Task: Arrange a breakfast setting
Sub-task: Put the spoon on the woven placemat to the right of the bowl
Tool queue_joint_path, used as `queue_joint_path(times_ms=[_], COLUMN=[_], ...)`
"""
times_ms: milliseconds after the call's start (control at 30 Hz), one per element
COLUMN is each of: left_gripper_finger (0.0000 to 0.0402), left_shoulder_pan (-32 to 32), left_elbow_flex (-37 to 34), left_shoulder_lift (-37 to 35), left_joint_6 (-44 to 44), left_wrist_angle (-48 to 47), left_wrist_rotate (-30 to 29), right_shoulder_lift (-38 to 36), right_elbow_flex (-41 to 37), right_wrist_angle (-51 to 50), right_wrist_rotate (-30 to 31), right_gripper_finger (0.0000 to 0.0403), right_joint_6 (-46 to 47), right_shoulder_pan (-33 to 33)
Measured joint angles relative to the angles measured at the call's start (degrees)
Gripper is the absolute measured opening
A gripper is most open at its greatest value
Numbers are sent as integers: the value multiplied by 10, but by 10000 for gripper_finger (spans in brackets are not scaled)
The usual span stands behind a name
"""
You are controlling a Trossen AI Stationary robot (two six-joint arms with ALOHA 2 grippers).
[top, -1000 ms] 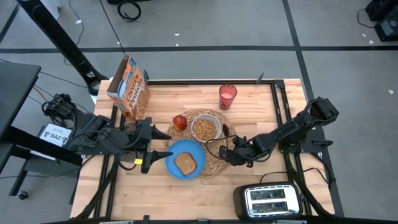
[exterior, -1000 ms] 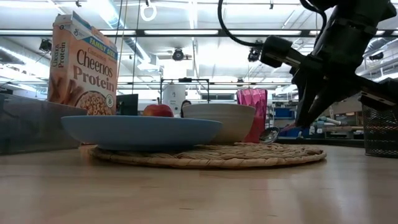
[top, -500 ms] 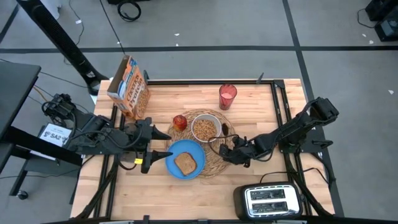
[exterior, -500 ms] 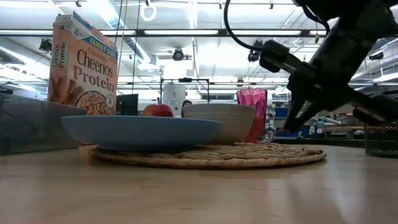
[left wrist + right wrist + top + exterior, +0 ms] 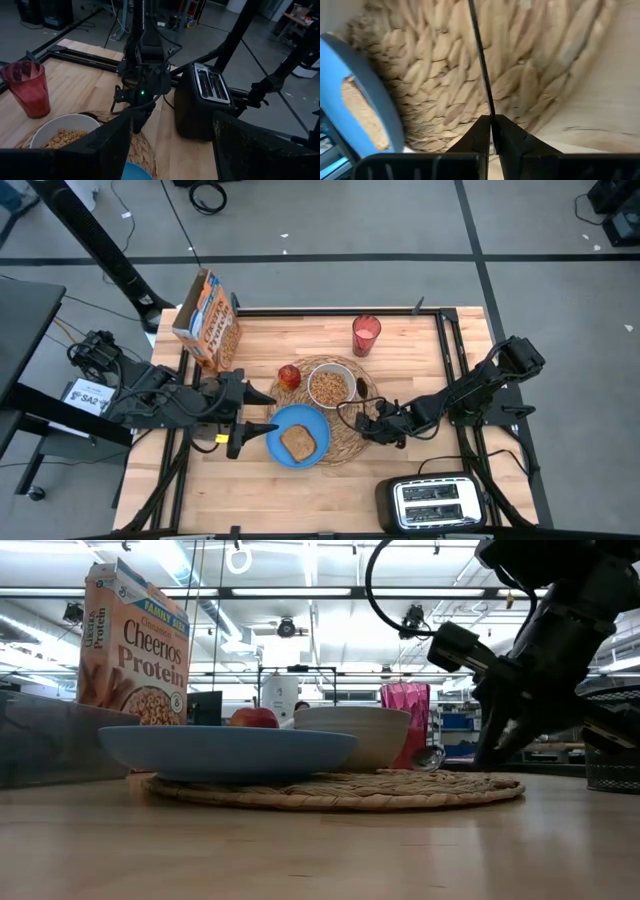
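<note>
Black-and-silver toaster (image 5: 432, 503) at the table's (image 5: 200, 500) near right corner, two slots up. Wire mesh basket (image 5: 612, 750) at far right in the low view.

The high view looks straight down on the whole surface (image 5: 300, 480). The low view sits at surface level, facing the room. The left wrist view looks across toward the right arm; the right wrist view sits close over the placemat (image 5: 445, 80), shared by all.
</note>
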Motion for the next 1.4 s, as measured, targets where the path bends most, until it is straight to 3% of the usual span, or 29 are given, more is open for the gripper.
queue_joint_path(times_ms=[333, 567, 933, 1400], left_gripper_finger=[281, 281, 281, 281], left_shoulder_pan=[0, 0, 0, 0], left_elbow_flex=[0, 0, 0, 0], left_shoulder_lift=[0, 0, 0, 0], left_joint_6=[0, 0, 0, -3], left_wrist_angle=[8, 8, 15, 21], left_wrist_rotate=[0, -2, -5, -4], right_shoulder_lift=[0, 0, 0, -3], right_elbow_flex=[1, 31, 33, 35], right_wrist_angle=[-1, -65, -79, -83], right_wrist_rotate=[-11, -22, -41, -61], right_gripper_finger=[80, 84, 85, 127], right_joint_6=[-8, -24, -66, -119], right_shoulder_pan=[3, 8, -17, -30])
